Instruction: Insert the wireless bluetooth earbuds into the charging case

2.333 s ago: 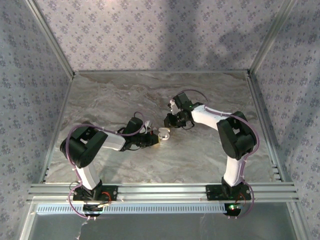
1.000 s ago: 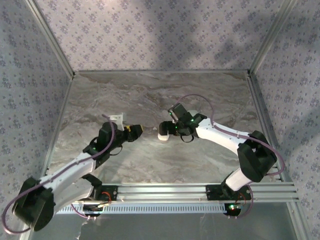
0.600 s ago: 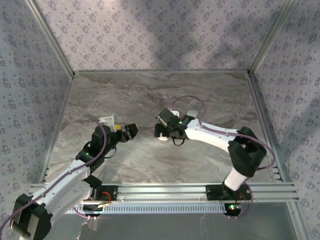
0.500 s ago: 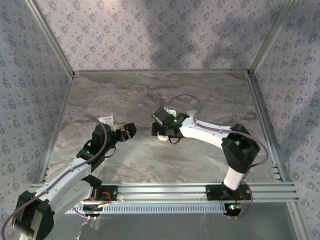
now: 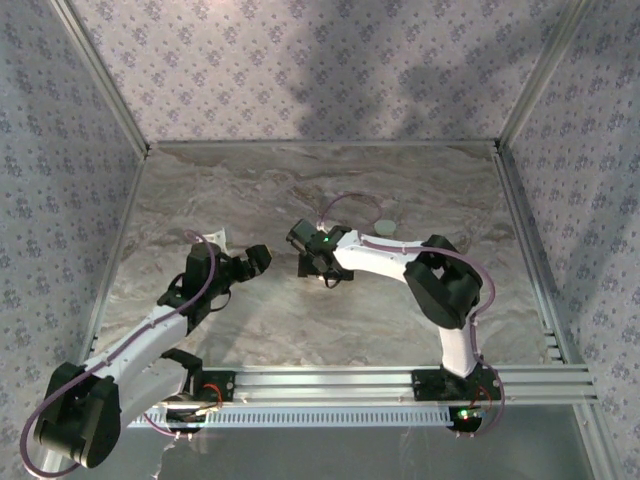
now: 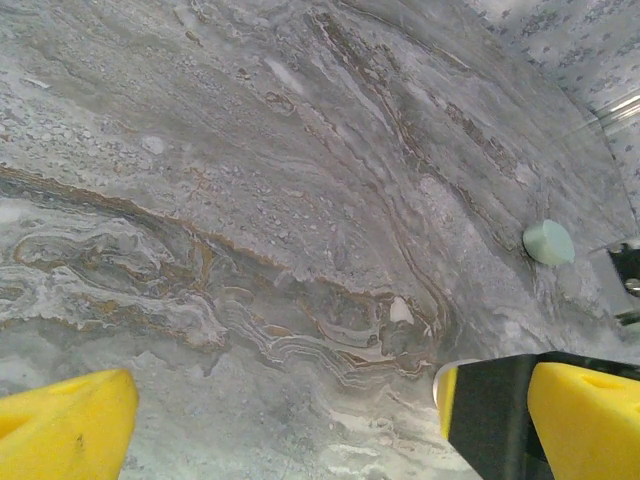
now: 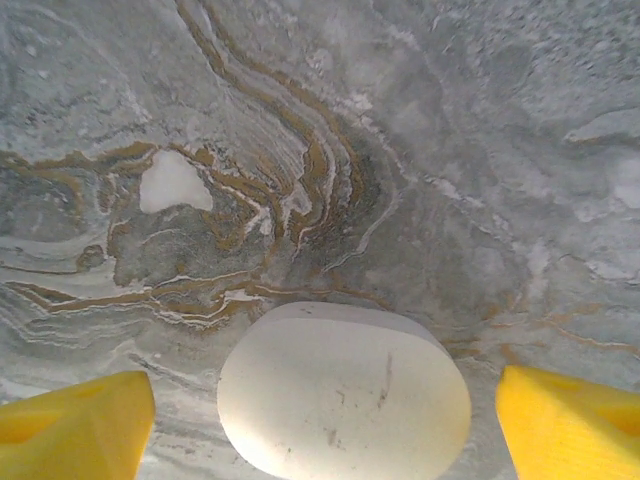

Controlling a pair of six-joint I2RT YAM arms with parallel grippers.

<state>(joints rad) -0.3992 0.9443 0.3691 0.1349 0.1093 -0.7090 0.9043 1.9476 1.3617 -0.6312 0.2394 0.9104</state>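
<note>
**Top external.** The right gripper [image 5: 309, 263] sits low over the marble tabletop [image 5: 250, 190] near its middle. It is further left than half a second ago, with the arm's elbow folded back closer to its base. The move has uncovered a pale green oval case [image 5: 385, 227] lying behind the arm. The left gripper [image 5: 257, 261] is just to the left, well short of touching, about where it was half a second ago. Its forearm now lies at a lower slant.

**Left wrist.** The yellow fingertips [image 6: 62, 420] stand spread wide with bare marble between them and nothing held. The pale green case [image 6: 548, 242] lies far off to the right. A tiny whitish bit [image 6: 400, 311] lies just ahead of the right-hand finger. It is too small to tell whether it is an earbud or a fleck in the stone.

**Right wrist.** The white charging case [image 7: 345, 400] is a smooth oval pebble with its lid closed and a few faint scuffs on top. It lies flat on the marble midway between the yellow pads [image 7: 72, 422]. The jaws are spread wider than the case, with a gap on each side, so it is not gripped. 2.3 seconds ago it lay open between the two grippers.
</note>
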